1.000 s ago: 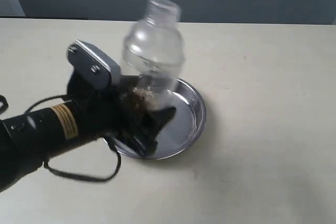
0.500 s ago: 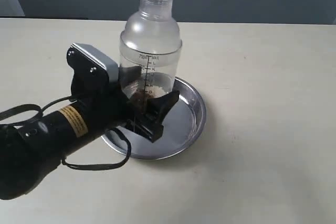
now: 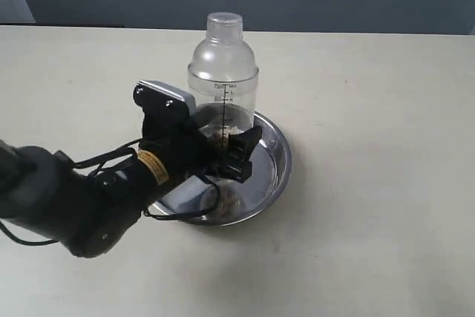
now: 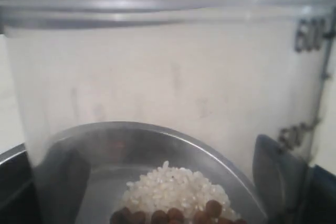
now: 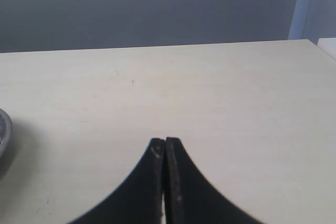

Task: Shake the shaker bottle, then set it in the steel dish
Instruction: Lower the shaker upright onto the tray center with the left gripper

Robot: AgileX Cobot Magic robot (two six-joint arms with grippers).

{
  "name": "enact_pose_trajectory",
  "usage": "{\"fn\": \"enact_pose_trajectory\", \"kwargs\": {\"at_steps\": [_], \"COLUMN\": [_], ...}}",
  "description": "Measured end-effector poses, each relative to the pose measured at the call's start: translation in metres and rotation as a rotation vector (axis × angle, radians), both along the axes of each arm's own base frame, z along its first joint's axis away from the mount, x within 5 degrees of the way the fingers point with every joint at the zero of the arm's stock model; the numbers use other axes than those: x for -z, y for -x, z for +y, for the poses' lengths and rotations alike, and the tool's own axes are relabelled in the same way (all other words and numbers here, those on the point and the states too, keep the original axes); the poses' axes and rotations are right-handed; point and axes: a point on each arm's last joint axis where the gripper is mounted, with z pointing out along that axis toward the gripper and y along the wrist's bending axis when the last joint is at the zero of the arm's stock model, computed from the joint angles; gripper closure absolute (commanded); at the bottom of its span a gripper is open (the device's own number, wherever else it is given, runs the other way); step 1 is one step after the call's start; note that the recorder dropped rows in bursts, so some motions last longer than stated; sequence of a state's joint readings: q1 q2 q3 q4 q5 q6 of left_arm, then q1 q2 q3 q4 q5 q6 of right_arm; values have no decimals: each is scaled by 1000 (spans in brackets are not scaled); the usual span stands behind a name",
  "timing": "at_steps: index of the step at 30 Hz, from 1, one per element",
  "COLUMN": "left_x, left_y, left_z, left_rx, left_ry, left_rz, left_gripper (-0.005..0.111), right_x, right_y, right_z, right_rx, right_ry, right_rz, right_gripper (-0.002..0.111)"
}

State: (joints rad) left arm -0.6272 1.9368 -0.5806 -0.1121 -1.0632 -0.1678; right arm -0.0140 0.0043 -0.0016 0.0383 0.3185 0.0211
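The shaker bottle (image 3: pixel 223 72) is upright, clear with a frosted dome, a small cap and printed marks. White grains and brown granules (image 4: pixel 176 195) lie at its bottom. Whether its base touches the floor of the steel dish (image 3: pixel 272 165) I cannot tell. My left gripper (image 3: pixel 226 142) is shut on the bottle's lower body, one dark finger (image 4: pixel 278 174) on each side. In the left wrist view the bottle (image 4: pixel 168 72) fills the picture. My right gripper (image 5: pixel 165 142) is shut, empty, over bare table.
The pale tabletop (image 3: pixel 371 109) stretches around the dish on all sides. A dark wall runs behind the far table edge. The dish's rim (image 5: pixel 2 129) shows just at the edge of the right wrist view. The left arm's cables (image 3: pixel 111 161) hang beside the dish.
The bottle was higher, tilted and blurred a second ago. It has straightened and come down toward the dish, the left arm dropping lower with it, grip unchanged.
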Motion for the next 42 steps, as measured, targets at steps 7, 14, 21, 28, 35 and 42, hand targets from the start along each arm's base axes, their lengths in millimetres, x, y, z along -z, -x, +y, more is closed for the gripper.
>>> {"fn": "enact_pose_trajectory", "kwargs": {"at_steps": [7, 14, 21, 28, 35, 42], "left_x": [22, 25, 25, 25, 25, 25], "left_y": [-27, -29, -29, -29, -29, -29], "left_z": [4, 3, 2, 2, 2, 2], "left_rx": [-32, 6, 8, 8, 8, 8], "left_ry": [-60, -65, -66, -67, -67, -67], "left_rz": [103, 100, 108, 108, 108, 108], "left_gripper": [106, 106, 106, 106, 106, 106], "right_x": [0, 0, 0, 0, 0, 0], "right_y": [0, 0, 0, 0, 0, 0], "right_z": [0, 0, 0, 0, 0, 0], "right_rx": [0, 0, 0, 0, 0, 0], "right_ry": [0, 0, 0, 0, 2, 2], "right_rz": [0, 0, 0, 0, 0, 0], "right_gripper": [109, 109, 109, 109, 109, 109]}}
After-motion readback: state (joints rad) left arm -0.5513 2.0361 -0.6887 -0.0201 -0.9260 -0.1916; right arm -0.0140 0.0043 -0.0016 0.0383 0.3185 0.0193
